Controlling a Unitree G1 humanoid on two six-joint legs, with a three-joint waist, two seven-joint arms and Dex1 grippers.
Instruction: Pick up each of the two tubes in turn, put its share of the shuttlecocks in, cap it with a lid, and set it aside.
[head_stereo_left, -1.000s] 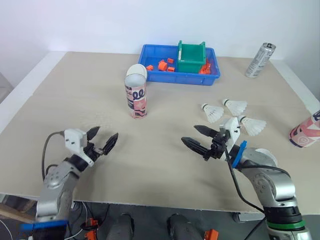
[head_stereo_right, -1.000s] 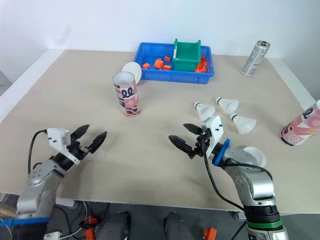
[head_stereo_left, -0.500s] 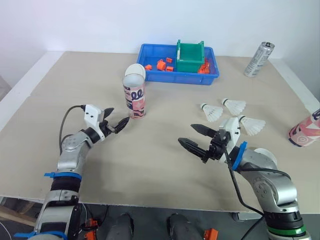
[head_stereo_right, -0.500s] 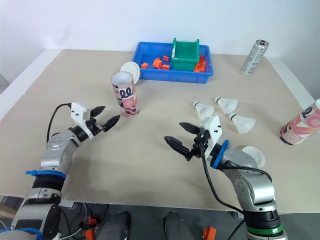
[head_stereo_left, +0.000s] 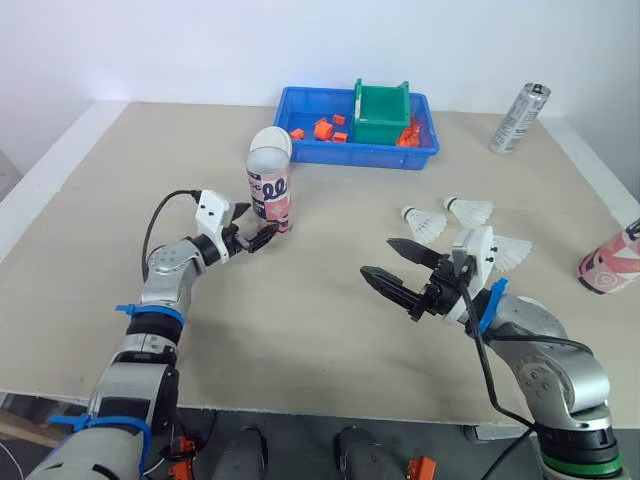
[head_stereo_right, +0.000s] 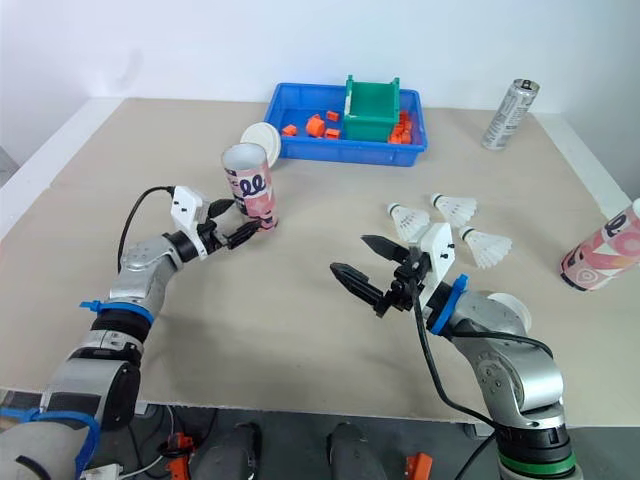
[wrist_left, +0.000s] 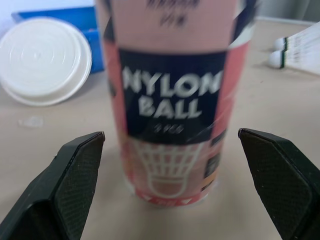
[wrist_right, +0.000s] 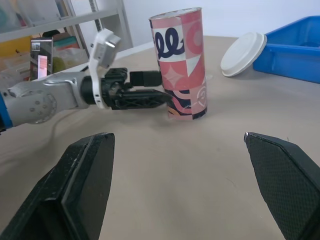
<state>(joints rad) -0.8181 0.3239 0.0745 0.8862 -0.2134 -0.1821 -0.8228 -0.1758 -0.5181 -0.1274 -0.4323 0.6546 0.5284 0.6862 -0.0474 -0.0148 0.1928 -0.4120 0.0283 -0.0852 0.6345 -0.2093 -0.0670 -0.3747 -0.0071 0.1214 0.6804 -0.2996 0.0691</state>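
Nearest the edge of the worktop (head_stereo_left: 300, 340), the right gripper (head_stereo_left: 378, 258) hovers low with its fingers spread wide and nothing between them; it has barely moved in the last second. The change is on the left: the left gripper (head_stereo_left: 255, 236), which was back near the front edge a second ago, has come forward and is just reaching the base of the upright tube (head_stereo_left: 270, 193). Its fingers are spread, one on each side of the tube. The left wrist view shows a gap on both sides, so no contact yet. Judgement: approach for the first pick-up is still under way and closing on the tube comes next; nothing has been loaded or capped. The three shuttlecocks (head_stereo_left: 470, 211) lie loose right of centre, untouched. The second tube (head_stereo_left: 610, 268) lies at the right edge, well apart. One white lid (head_stereo_left: 272, 141) leans just behind the upright tube, against the blue tray (head_stereo_left: 300, 150). A can (head_stereo_left: 520, 118) stands at the far right.
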